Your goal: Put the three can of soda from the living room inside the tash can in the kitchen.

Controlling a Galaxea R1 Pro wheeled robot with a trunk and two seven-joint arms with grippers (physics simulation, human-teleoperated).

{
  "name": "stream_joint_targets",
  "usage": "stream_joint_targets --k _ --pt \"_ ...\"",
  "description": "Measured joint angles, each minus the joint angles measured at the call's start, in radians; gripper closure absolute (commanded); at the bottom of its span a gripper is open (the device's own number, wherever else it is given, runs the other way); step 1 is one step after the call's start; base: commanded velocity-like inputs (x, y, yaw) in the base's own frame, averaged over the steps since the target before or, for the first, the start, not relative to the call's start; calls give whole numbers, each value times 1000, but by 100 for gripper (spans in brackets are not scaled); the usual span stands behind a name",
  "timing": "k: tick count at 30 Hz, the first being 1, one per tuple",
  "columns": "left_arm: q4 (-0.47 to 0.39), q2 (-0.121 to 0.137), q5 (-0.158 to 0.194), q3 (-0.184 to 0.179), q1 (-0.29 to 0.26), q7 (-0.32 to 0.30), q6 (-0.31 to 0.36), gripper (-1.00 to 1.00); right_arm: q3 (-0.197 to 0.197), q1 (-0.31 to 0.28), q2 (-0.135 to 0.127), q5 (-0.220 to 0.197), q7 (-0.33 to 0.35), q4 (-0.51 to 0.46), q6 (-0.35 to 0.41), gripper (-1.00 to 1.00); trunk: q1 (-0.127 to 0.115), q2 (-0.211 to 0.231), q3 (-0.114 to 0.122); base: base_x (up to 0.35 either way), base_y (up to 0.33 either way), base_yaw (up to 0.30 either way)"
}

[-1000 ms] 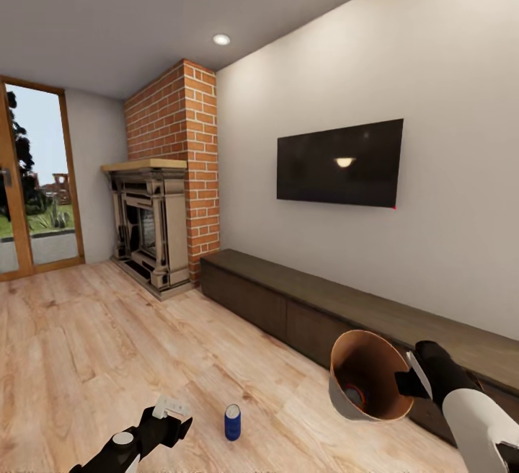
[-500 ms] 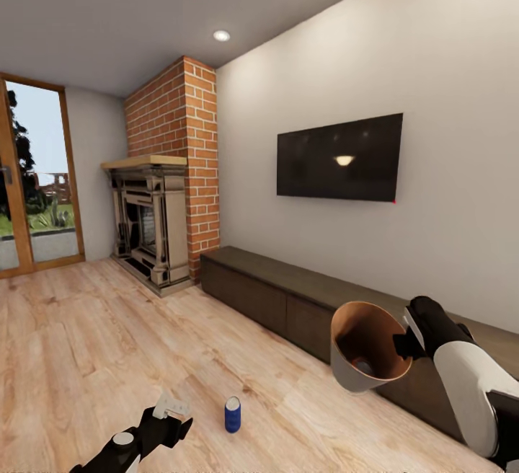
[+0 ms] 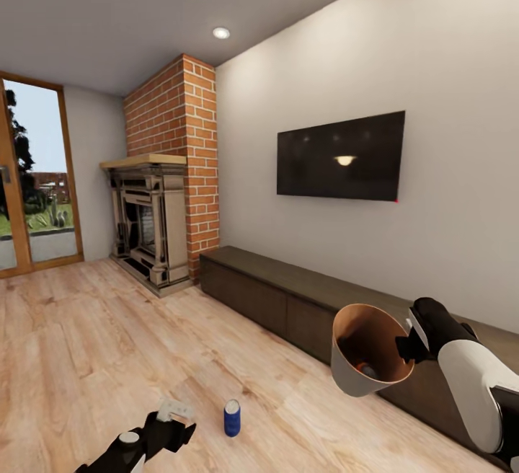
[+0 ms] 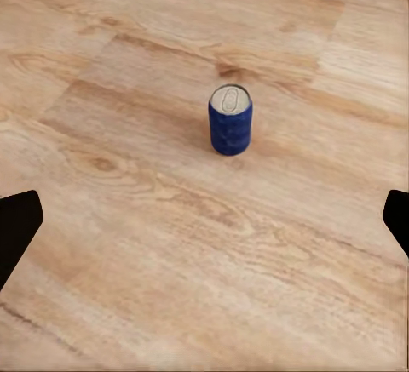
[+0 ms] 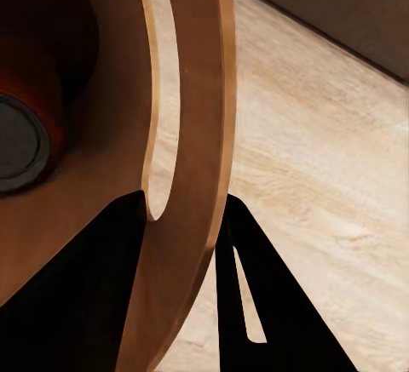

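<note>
Head view shows the blue can of soda [image 3: 232, 417] standing upright on the wooden floor [image 3: 86, 336] of the living room, silver top upward. It is free, nothing touches it. The left gripper [image 3: 171, 424] hangs some distance from it, well above the floor. In the left wrist view the can [image 4: 230, 119] stands ahead of the two dark fingertips [image 4: 17, 227], which are spread wide with the can not yet between them, so this gripper is released.

The right gripper [image 3: 405, 347] is clenched on the rim of the tash can [image 3: 367, 350] and holds it in the air, tilted with its mouth toward the camera. Inside, at the bottom, lies an orange can [image 5: 21, 129], seen in the right wrist view; the fingers pinch the coppery wall [image 5: 183, 134] from both sides. Behind the bucket runs the long dark bench [image 3: 288, 293], with the TV [image 3: 339, 159] on the wall and the brick column [image 3: 189, 163] further left.

The step in hand is, I judge, to grasp the blue can. To do it well, the left gripper should move forward and down until the can is centred between the fingers, stay low on the body of the can, and close only then; a push from one fingertip could tip it over and let it roll.

Compared with one second ago, the tash can is held a little higher and more level, and the left gripper sits slightly lower in the picture. The can has not moved on the floor.
</note>
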Motion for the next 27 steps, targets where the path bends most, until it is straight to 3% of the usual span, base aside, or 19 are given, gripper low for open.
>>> stream_joint_targets --k 5,11,27 --pt "-1 -8 2 0 0 0 51 -100 0 1 0 -4 1 1 0 100 0 0 0 304 0 0" --pt "-5 -9 4 1 0 0 52 -100 0 2 0 -2 1 1 0 100 0 0 0 237 0 0" --pt "-3 -9 4 2 0 1 43 -100 -1 7 2 -2 1 0 0 100 0 0 0 17 0 0"
